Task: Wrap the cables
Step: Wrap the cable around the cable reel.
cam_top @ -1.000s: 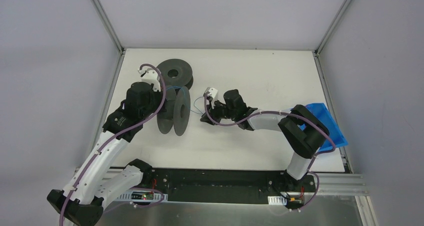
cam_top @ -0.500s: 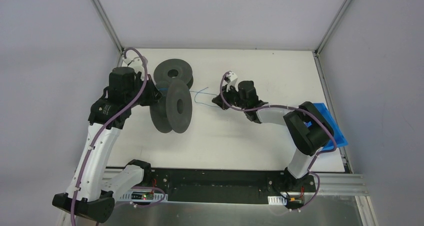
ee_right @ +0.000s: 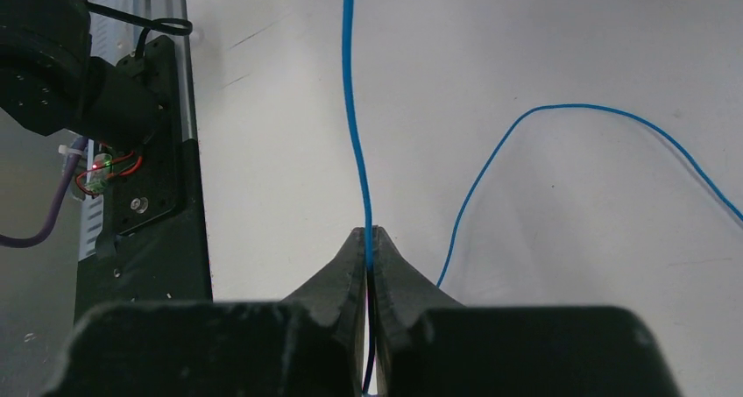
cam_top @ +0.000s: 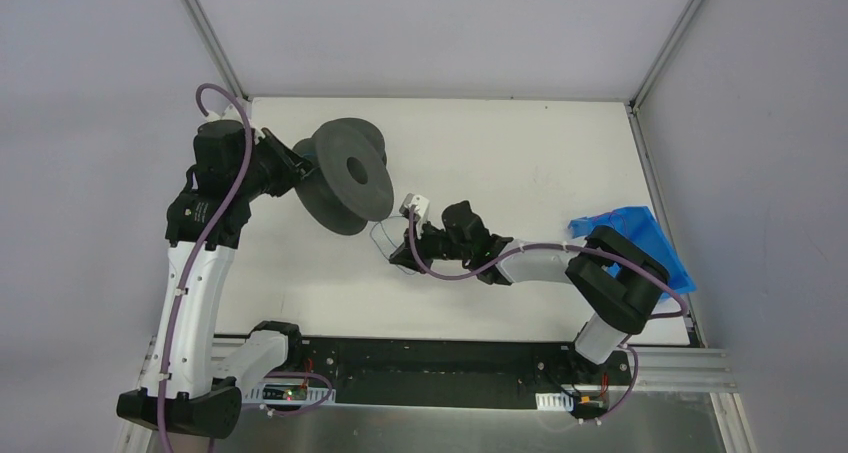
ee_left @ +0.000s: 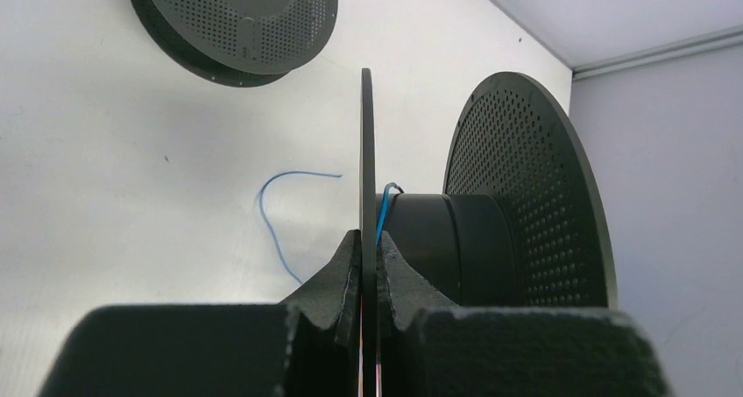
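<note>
I swung the spool (cam_top: 345, 178) toward the table (cam_top: 500, 143) far-left corner | left gripper (ee_left: 368, 237) clamped on it | right gripper (ee_right: 369, 239) now pinching blue cable (ee_right: 355, 108) | wrapping underway

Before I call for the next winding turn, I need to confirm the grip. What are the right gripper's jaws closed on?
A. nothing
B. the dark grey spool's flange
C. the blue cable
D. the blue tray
C: in the right wrist view the right gripper has its jaws pinched on the thin blue cable, which runs straight up out of them.
</note>
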